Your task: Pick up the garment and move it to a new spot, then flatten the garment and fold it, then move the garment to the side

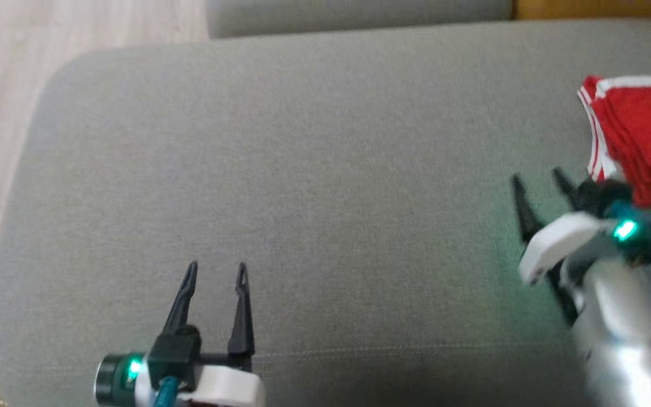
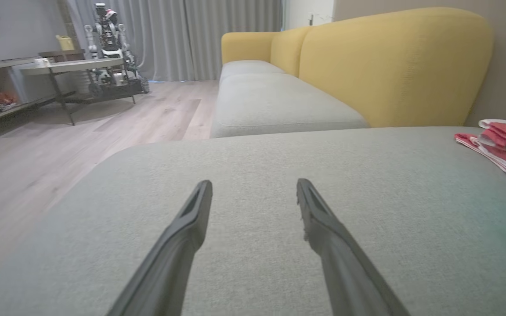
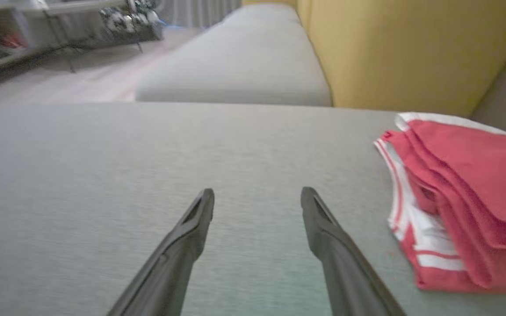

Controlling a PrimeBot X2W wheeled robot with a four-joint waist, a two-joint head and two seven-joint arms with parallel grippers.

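Observation:
The garment (image 1: 645, 135) is red with white stripes and lies folded in a stack at the right edge of the grey sofa cushion (image 1: 314, 169). It shows as a folded red pile (image 3: 464, 202) in the right wrist view and far right (image 2: 505, 145) in the left wrist view. My right gripper (image 1: 537, 180) is open and empty, just left of the garment and apart from it. My left gripper (image 1: 216, 265) stands open near the cushion's front edge, with nothing between its fingers.
A yellow sofa backrest (image 2: 389, 66) rises behind the cushion, and a second grey seat (image 2: 275, 105) runs beyond it. Wooden floor (image 2: 59, 145) lies to the left, with a low table (image 2: 68, 66) and another robot (image 2: 108, 26) far back by grey curtains.

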